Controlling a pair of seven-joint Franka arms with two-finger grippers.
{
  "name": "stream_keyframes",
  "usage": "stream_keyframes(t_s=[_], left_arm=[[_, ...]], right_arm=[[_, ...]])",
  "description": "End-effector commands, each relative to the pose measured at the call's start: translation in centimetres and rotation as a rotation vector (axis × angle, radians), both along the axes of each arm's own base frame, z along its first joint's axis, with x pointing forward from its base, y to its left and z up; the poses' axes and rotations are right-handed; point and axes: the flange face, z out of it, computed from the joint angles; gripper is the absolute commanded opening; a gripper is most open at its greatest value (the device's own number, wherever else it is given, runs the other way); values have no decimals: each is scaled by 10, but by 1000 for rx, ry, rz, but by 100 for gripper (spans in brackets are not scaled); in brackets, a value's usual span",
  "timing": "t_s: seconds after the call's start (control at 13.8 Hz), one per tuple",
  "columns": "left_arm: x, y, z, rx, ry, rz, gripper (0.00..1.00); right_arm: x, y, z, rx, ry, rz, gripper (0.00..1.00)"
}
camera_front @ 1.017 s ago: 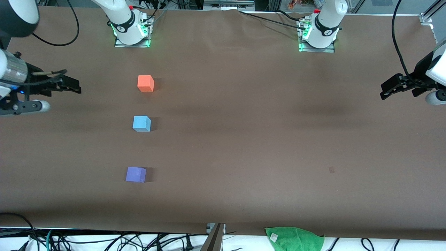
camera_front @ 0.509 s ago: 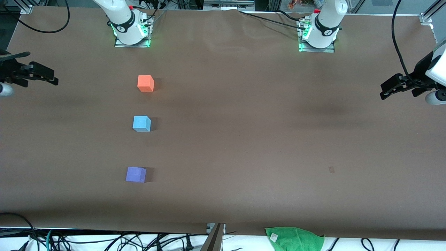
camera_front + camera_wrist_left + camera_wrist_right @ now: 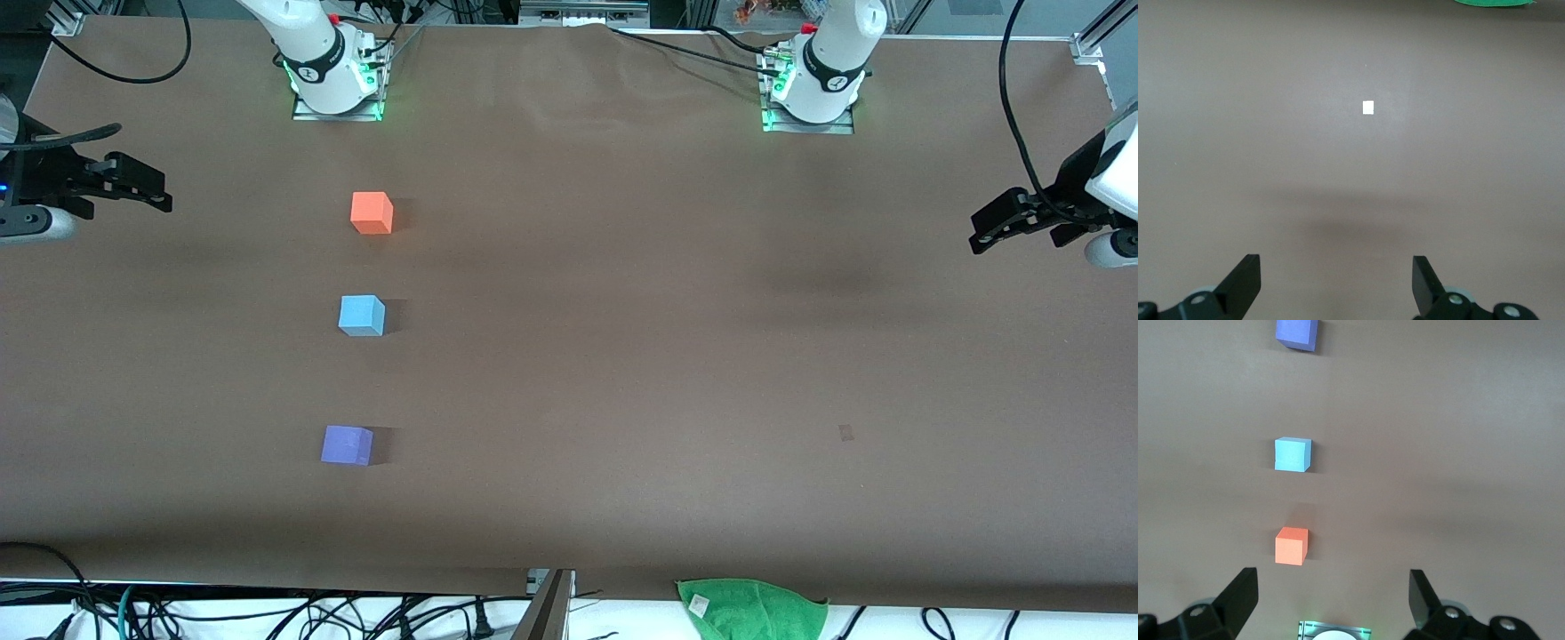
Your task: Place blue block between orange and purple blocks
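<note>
Blue block (image 3: 362, 316) unmoved between orange block (image 3: 372, 213) and purple block (image 3: 347, 445); task apparently done. Right gripper (image 3: 147, 184), spread and empty, edging back in from its table end; left gripper (image 3: 996, 225) spread, empty, waiting at its end.

Three small cubes stood on the table — one blue block (image 3: 362, 316), one orange block (image 3: 372, 213) and one purple block (image 3: 347, 445). There were two grippers — the left gripper (image 3: 982, 228) and the right gripper (image 3: 153, 188) — and one green cloth (image 3: 754, 609).

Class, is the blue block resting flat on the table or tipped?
Flat: the blue block sits squarely on the table, with nothing touching it.
</note>
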Motion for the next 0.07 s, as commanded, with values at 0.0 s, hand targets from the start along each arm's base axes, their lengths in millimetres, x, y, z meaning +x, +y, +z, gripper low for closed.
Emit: stream_keyframes(t_s=[0.0], left_arm=[[-2, -1, 1, -17, -7, 0, 100]], right_arm=[[1, -1, 0, -11, -9, 0, 100]])
